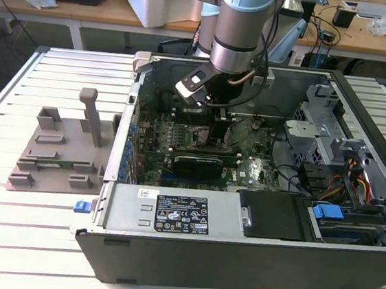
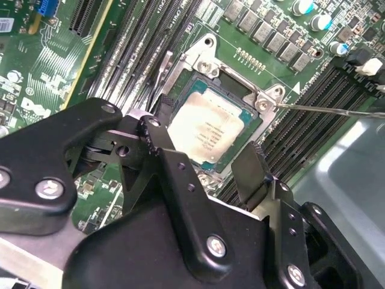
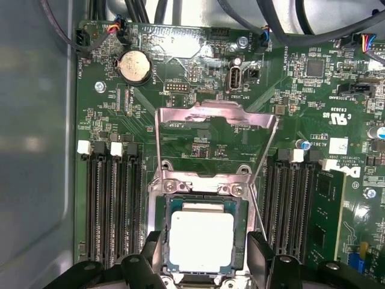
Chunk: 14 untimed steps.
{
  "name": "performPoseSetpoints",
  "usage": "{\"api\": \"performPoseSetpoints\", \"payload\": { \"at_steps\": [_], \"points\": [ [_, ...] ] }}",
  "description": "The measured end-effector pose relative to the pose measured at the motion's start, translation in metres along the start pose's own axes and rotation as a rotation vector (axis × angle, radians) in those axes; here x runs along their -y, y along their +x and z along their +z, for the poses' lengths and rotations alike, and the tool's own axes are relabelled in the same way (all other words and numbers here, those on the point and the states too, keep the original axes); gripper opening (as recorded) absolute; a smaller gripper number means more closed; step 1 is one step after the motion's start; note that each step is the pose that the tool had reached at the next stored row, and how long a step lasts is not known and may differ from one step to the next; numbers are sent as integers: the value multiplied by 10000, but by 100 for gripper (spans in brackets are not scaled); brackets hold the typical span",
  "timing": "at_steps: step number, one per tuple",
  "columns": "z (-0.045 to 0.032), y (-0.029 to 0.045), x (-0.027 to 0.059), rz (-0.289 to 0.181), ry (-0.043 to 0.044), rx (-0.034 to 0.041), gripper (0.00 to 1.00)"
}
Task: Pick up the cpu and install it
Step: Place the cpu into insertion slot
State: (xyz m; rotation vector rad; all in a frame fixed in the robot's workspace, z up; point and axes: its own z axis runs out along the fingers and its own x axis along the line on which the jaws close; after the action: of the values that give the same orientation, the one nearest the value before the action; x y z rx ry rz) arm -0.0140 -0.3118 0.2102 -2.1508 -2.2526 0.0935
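The cpu (image 3: 201, 244) (image 2: 207, 129), a flat square chip with a silver top and a greenish rim, lies flat inside the motherboard socket frame (image 3: 180, 179). The socket's metal load plate (image 3: 216, 117) is flipped up and open behind it. My gripper (image 3: 204, 239) (image 2: 200, 139) hangs just over the chip, open, with one black finger on each side. A small gap shows between each fingertip and the chip's edge. In the exterior view the gripper (image 1: 221, 130) reaches down into the open computer case (image 1: 317, 275) over the motherboard.
Memory slots (image 3: 114, 205) flank the socket on both sides, and a thin socket lever (image 3: 257, 208) runs beside one finger. A grey fixture plate (image 1: 61, 151) with raised blocks lies outside the case at the exterior view's left. Drive bays and cables (image 1: 348, 181) crowd the case's right.
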Motion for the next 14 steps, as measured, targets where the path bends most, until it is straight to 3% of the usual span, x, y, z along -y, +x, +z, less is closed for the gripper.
{"api": "performPoseSetpoints", "payload": {
  "at_steps": [9, 10, 14],
  "points": [
    [-62, 23, 3, 1, 1, 18, 67],
    [-78, 32, 3, 2, 1, 27, 65],
    [-102, 39, 4, 2, 1, 31, 41]
  ]
}}
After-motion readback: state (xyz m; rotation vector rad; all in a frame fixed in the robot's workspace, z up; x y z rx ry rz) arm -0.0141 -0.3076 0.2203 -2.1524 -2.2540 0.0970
